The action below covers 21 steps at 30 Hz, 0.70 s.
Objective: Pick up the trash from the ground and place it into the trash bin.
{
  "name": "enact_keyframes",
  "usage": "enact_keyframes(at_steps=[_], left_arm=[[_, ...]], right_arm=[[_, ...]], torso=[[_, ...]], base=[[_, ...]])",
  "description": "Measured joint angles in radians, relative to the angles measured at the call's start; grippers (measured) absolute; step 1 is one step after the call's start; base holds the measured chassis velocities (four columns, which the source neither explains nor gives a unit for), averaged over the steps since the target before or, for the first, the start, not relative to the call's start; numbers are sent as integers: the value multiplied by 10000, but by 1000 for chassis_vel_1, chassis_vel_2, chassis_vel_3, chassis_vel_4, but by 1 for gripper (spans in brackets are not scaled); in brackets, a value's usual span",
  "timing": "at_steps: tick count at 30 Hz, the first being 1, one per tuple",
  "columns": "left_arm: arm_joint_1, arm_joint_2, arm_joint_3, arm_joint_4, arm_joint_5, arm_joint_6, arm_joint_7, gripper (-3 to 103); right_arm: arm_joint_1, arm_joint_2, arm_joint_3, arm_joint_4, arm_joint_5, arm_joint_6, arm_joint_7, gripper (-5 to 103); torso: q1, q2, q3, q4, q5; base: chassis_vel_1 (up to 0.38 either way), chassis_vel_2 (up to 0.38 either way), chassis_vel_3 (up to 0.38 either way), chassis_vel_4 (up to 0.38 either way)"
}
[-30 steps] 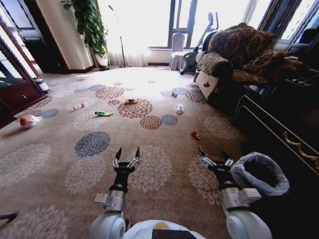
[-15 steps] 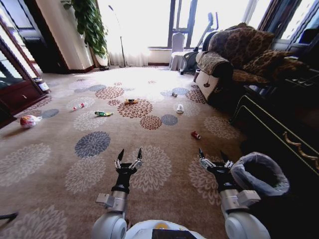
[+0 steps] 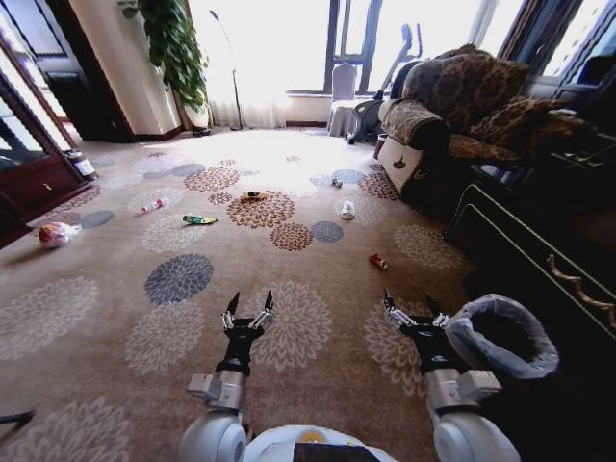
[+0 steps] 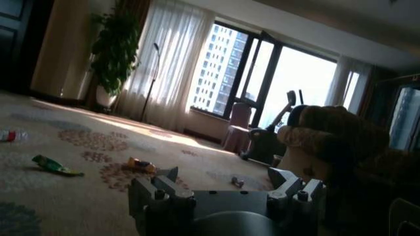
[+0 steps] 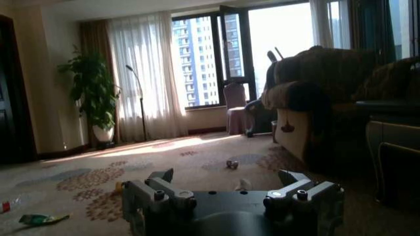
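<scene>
Beside the bin [image 3: 500, 335], at the near right of the carpet [image 3: 115, 318], both arms are held low and forward. Left tool [image 3: 248, 306] hangs over a pale flower medallion, fingers spread wide, nothing held. Right tool [image 3: 412, 310] sits just beside the bin's bagged rim, likewise wide open and empty.

Trash, all well beyond the bin toward the window:
- red can [image 3: 378, 261], nearest, just ahead of the right tool
- white bottle [image 3: 347, 209], farther out, near the armchair [image 3: 452, 115]
- yellow-orange wrapper [image 3: 253, 195], mid-carpet
- green wrapper [image 3: 200, 220], left of that
- red-capped bottle [image 3: 152, 205], farther left again

Judgement: nothing collected yet; step in hand is the approach. Red can looks the sensible first target, being closest to the bin and on the right arm's side. Base needs to close in before any reach; come down from above with fingers straddling the can, since it may roll.

Surface: patterned carpet, flat, uncluttered between robot and litter. Room: bright window and curtains behind, potted plant [image 3: 173, 48] far left, dark cabinet along the right.
</scene>
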Motion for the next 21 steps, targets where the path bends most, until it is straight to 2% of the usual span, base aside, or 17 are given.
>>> enact_keyframes(at_steps=[21], left_arm=[[-113, 76, -57, 207, -367, 71, -34, 93]], right_arm=[[-171, -2, 53, 21, -76, 110, 0, 100]], torso=[[0, 0, 0, 0, 0]], base=[[-122, -110, 114, 117]])
